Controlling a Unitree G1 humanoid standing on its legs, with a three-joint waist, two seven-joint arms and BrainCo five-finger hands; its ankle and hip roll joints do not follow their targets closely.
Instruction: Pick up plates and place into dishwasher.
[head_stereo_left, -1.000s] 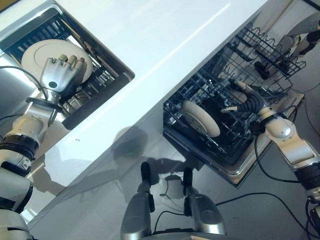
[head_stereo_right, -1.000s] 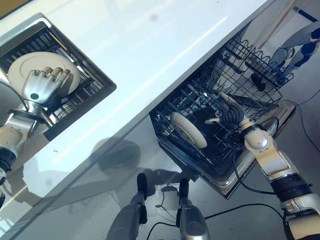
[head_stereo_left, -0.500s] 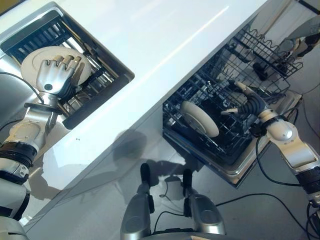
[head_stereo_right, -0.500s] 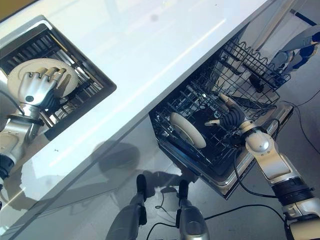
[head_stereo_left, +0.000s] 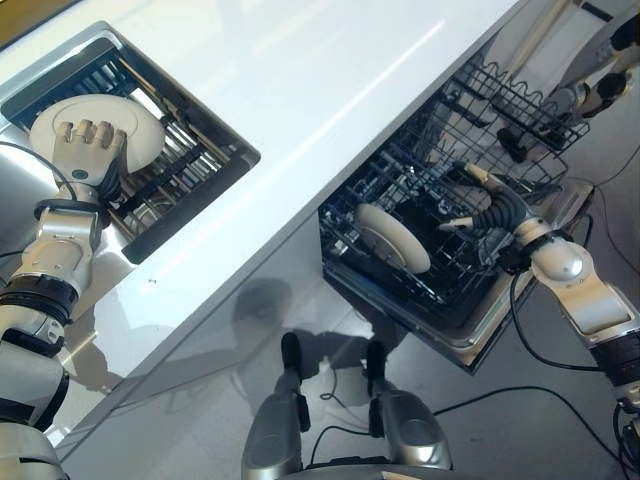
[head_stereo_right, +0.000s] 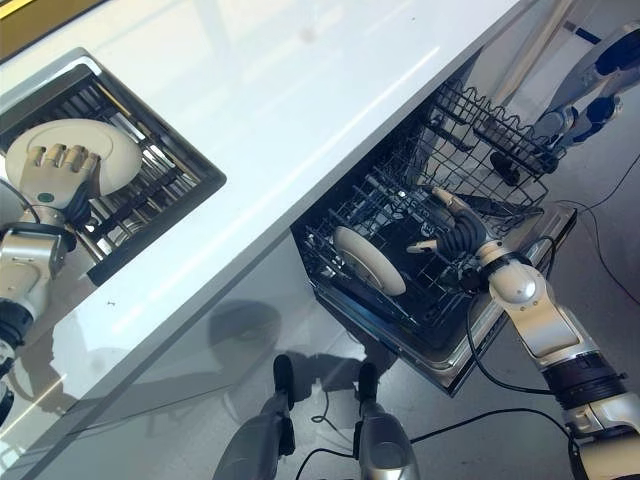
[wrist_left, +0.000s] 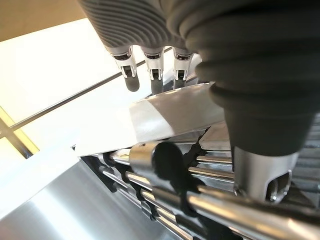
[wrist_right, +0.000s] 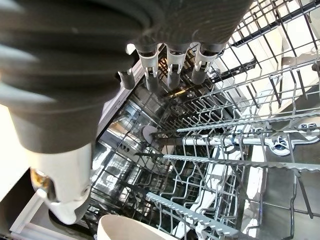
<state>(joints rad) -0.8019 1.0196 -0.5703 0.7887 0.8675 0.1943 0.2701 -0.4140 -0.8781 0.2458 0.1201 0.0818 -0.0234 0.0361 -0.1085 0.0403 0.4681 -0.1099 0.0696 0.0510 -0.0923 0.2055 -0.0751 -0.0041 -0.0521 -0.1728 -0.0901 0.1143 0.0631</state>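
A white plate (head_stereo_left: 135, 122) leans in the dark rack (head_stereo_left: 185, 165) set in the sink at the far left. My left hand (head_stereo_left: 85, 150) is open around it. Its fingers (wrist_left: 131, 75) lie over one face of the plate (wrist_left: 170, 112) and the thumb (wrist_left: 260, 150) is against the other. A second white plate (head_stereo_left: 395, 240) stands on edge in the dishwasher's pulled-out lower rack (head_stereo_left: 400, 180). My right hand (head_stereo_left: 495, 212) hovers open over that rack, right of the plate, with its fingers (wrist_right: 170, 70) straight and holding nothing.
A long white countertop (head_stereo_left: 330, 80) runs between the sink and the dishwasher. Another wire basket (head_stereo_left: 520, 110) with dark items sits beyond the lower rack. The dishwasher door (head_stereo_left: 500, 335) lies open under my right arm.
My left hand has slid a little to the left over the plate in the sink and opened its fingers wider. The right hand has stayed over the rack.
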